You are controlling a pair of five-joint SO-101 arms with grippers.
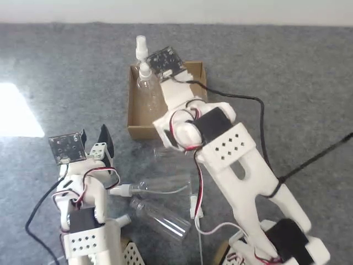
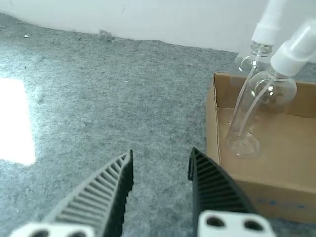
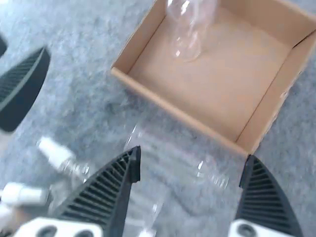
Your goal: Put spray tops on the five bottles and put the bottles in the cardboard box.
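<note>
Hovering above clear bottle [image 3: 175, 165]: right gripper [image 3: 192, 157], fingers spread, empty. Bottle lies flat on carpet [image 3: 74, 74] between fingers, long axis seemingly finger-to-finger, parallel to cardboard box [image 3: 173, 106] wall just beyond fingertips. Left gripper [image 2: 161, 155] released, empty, farther off.

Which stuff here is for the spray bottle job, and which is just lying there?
For the job: cardboard box, two upright spray-topped bottles, clear bottles lying flat, white spray top.
Just there: grey carpet, black cable, bright patch of light.
</note>
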